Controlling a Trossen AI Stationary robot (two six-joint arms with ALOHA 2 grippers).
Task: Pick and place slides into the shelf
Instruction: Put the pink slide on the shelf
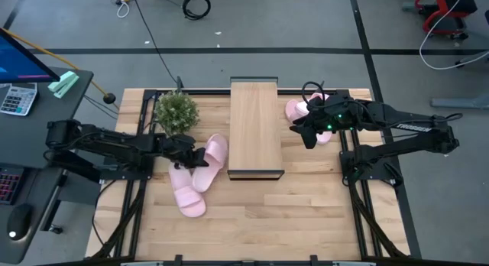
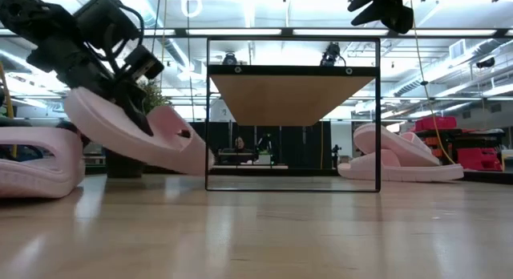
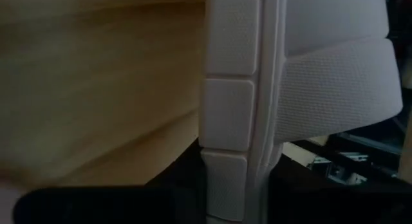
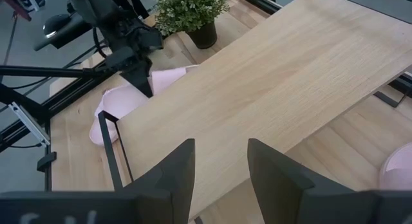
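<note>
Low view shows the left gripper point(image 2: 132, 99) clamped on a slide point(image 2: 140, 135), the dark fingers pinching it near its strap while the sandal hangs tilted, its toe end low by the shelf's point(image 2: 292, 95) left leg and its heel end raised toward 10 o'clock. From above, that gripper point(image 1: 186, 153) sits at about 9 o'clock from the shelf point(image 1: 255, 128), and the held slide point(image 1: 212, 160) lies just beside the shelf's left edge, angled toward 1 o'clock. A second slide point(image 1: 186, 195) lies on the table point(image 1: 267, 220) at roughly 7 o'clock from the jaws, close to the held one; whether the two touch cannot be told. The left wrist view is filled by the ribbed sole edge and strap of the slide point(image 3: 257, 108); the fingers themselves show dark at the bottom.

The right gripper point(image 1: 307, 133) hovers at the shelf's right edge, about 3 o'clock from it, jaws partly apart and empty; its two fingers point(image 4: 174, 172) frame bare shelf board. The other two slides point(image 1: 306, 113) lie beneath and behind that arm, largely covered by it from above, though the low view shows them stacked on the table point(image 2: 397, 155). A potted plant point(image 1: 176, 111) stands at 12 o'clock from the left gripper.
</note>
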